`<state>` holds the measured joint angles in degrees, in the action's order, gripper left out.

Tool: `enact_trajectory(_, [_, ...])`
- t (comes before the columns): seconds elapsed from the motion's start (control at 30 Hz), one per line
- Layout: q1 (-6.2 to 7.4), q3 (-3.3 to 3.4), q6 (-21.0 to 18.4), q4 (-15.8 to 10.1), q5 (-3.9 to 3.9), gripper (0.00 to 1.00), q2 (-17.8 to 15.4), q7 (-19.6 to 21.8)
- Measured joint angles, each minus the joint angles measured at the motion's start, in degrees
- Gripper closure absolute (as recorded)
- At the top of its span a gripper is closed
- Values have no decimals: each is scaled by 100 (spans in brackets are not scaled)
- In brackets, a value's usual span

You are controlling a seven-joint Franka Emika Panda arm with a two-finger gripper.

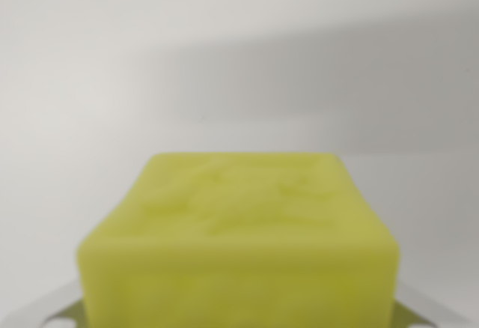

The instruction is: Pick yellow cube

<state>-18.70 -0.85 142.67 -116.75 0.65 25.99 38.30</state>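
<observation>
The yellow cube (239, 242) fills the lower middle of the wrist view, very close to the camera and out of focus. Its top face and near front face are visible; the top carries faint moulded relief that cannot be read. It sits square to the camera, level, with no visible tilt.

At the bottom corners, on each side of the cube, grey metal parts of the gripper (239, 320) show: one at the wrist view's left, one at the wrist view's right. Each lies just beside a lower flank of the cube. Contact cannot be confirmed, since the fingertips themselves are cut off by the frame edge. Whether the jaws are closed on the cube or merely bracketing it cannot be told.

Beyond the cube lies a plain white surface (90, 81), with a broad soft shadow across the upper right. Whether the cube rests on it or is lifted clear cannot be determined.

Assessment: the approach appears complete, with the cube centred between the jaws. Closure and lift remain unverified; I judge the task at the grasp stage, not yet demonstrably finished.
</observation>
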Motion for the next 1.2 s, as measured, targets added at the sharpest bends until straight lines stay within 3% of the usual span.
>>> enact_trajectory(1.2, [2, 0, -698, 58, -20, 100, -637, -14])
